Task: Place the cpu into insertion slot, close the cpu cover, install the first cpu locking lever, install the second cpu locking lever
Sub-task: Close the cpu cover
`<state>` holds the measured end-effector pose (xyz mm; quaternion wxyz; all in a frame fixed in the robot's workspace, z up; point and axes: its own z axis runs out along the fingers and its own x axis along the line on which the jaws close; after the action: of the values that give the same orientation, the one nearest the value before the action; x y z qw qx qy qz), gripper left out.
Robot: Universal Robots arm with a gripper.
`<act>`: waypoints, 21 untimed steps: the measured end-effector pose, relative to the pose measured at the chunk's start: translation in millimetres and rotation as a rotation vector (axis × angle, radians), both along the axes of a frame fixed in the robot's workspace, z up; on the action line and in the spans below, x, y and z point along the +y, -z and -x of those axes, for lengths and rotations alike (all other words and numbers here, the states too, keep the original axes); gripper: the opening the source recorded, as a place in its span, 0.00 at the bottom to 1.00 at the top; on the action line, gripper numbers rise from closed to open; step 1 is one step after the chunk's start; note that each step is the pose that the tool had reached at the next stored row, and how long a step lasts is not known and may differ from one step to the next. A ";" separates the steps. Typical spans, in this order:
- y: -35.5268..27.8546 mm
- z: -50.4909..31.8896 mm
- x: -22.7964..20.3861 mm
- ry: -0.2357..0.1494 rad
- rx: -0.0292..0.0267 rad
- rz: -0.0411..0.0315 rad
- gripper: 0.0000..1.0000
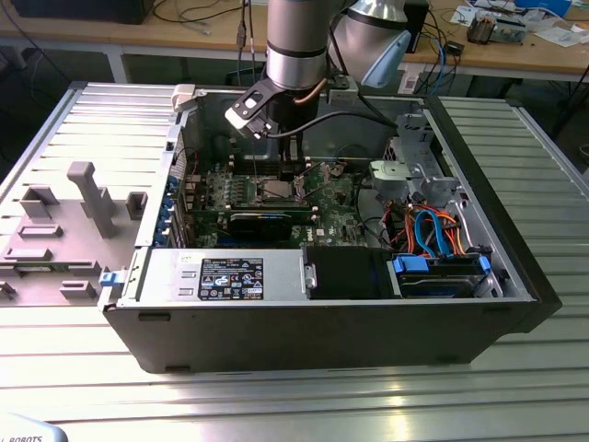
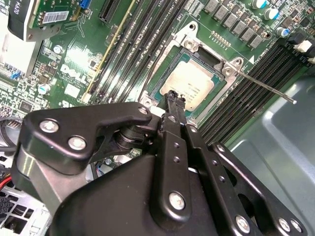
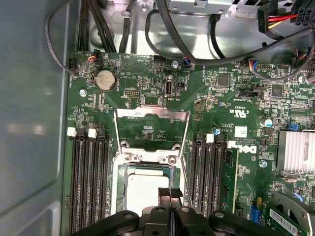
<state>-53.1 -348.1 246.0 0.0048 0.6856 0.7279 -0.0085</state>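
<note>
A coin battery (image 3: 105, 79) sits near black memory slots (image 3: 88, 182), a heatsink (image 3: 295, 151) well apart.

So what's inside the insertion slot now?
The cpu, silvery top up, sits inside the insertion slot. The hand covers part of one edge; whatever lies beneath the cpu is hidden.

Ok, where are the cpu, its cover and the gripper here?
cpu (image 3: 142, 191), first wrist view, on its silvery top.
cpu cover (image 3: 151, 114), first wrist view, on the open frame's bar opposite the hinge.
gripper (image 3: 170, 192), first wrist view, midway between its fingertips.
</note>
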 end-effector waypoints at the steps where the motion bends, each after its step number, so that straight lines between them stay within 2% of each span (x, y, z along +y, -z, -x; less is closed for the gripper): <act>1: 0.0 -0.1 0.1 0.000 0.0000 0.0000 0.11; 21: 0.0 -4.8 4.0 0.000 0.0001 0.0000 0.11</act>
<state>-48.3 -344.0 246.0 0.0048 0.6856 0.7279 -0.0085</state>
